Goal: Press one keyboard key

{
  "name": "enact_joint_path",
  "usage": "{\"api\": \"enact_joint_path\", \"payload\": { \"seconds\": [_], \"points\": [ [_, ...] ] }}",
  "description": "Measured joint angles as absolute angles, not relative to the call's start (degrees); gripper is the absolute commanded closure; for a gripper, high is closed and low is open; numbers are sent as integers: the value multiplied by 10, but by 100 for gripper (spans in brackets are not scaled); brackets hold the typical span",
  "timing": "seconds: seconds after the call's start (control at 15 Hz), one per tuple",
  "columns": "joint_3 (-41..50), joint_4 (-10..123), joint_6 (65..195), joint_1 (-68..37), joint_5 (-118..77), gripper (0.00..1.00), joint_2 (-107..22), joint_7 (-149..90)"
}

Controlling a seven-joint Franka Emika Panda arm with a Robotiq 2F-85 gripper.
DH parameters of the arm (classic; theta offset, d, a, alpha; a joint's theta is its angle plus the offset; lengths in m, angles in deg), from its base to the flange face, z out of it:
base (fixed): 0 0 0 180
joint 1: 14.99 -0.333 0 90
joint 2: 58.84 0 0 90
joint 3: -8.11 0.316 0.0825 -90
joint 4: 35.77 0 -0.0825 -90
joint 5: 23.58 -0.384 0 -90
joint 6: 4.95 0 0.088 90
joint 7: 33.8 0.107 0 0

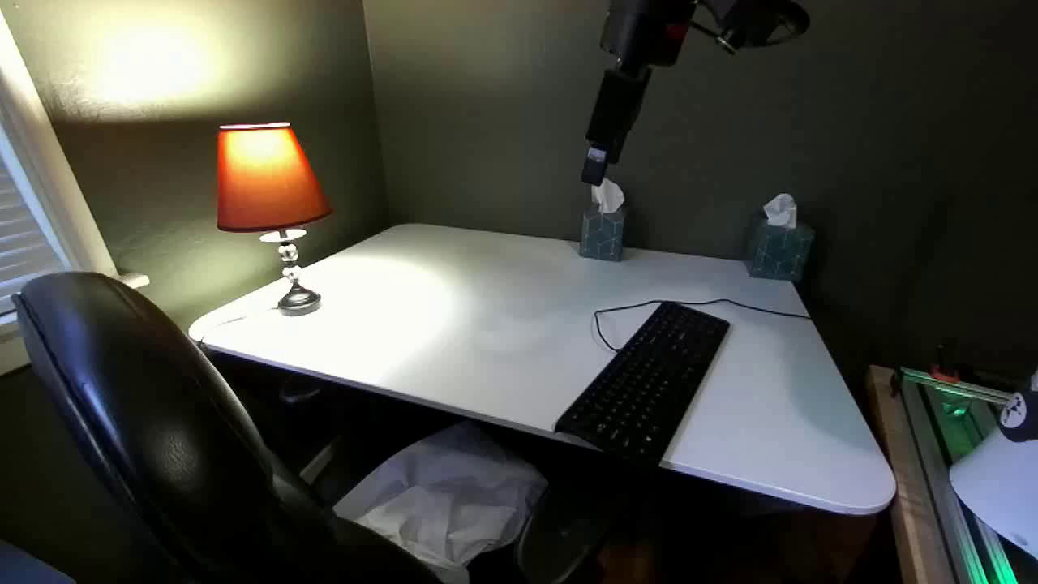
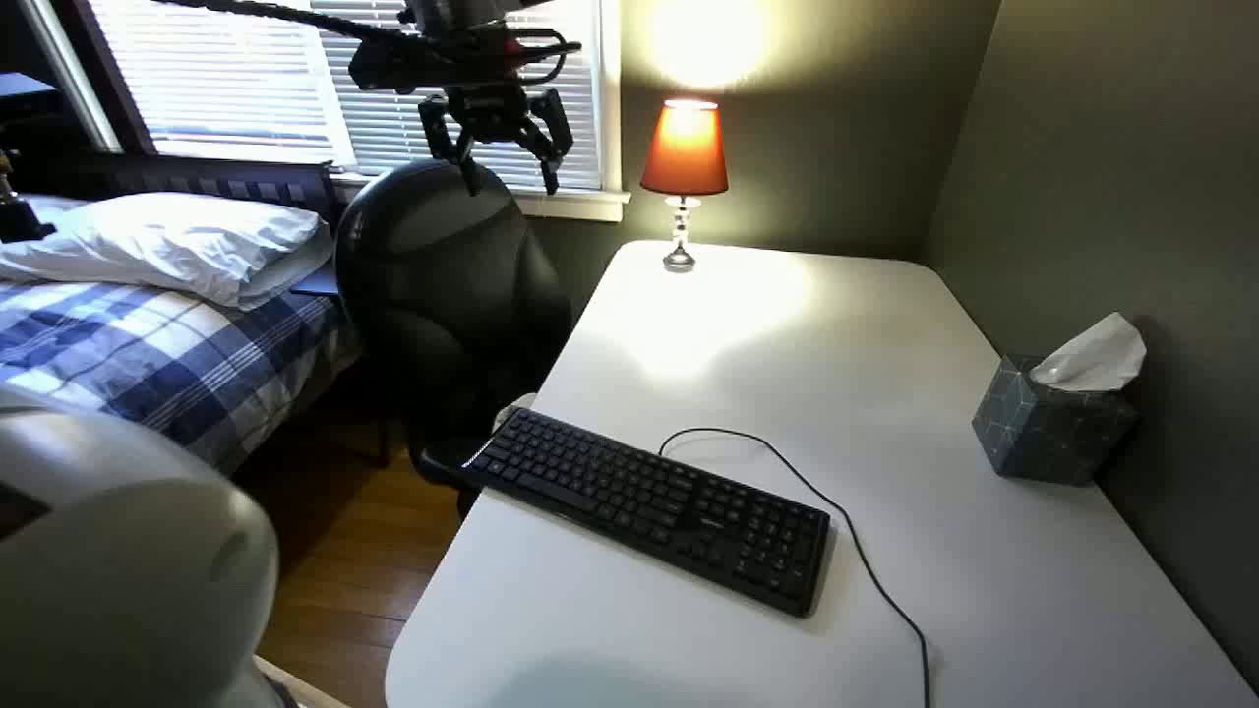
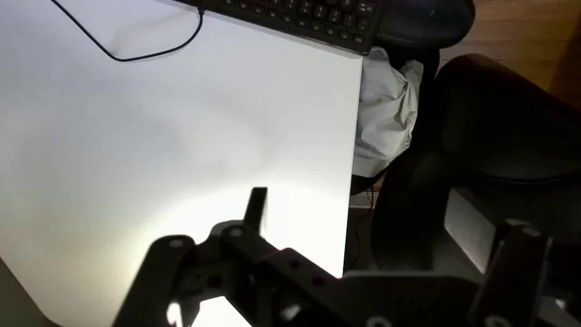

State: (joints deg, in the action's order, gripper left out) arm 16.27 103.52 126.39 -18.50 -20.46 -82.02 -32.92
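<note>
The black keyboard [image 1: 649, 381] lies flat on the white desk with one short end at the front edge. In an exterior view its rows of small keys [image 2: 649, 501] show well. In the wrist view only part of the keyboard [image 3: 313, 20] shows at the top edge. Its thin black cable [image 2: 848, 521] curves away over the desk. My gripper [image 2: 511, 182] hangs high in the air, fingers down and spread wide, with nothing between them. It also shows in an exterior view [image 1: 596, 166] and in the wrist view [image 3: 363, 218], well apart from the keyboard.
A lit orange lamp [image 1: 272, 182] stands at one desk end. Tissue boxes [image 1: 602, 234] [image 1: 780, 247] stand along the wall; a tissue box [image 2: 1052, 418] shows in both exterior views. A black chair [image 2: 443, 295] and a white bag [image 1: 454, 495] are by the desk's front edge.
</note>
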Motion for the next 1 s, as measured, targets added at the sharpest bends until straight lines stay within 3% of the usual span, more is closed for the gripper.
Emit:
{"api": "enact_joint_path", "payload": {
  "seconds": [0.47, 1.0],
  "points": [
    [157, 1035, 1264, -185, -205, 0, -813, -333],
    [111, 1035, 1263, -192, -255, 0, -705, -455]
  ]
}}
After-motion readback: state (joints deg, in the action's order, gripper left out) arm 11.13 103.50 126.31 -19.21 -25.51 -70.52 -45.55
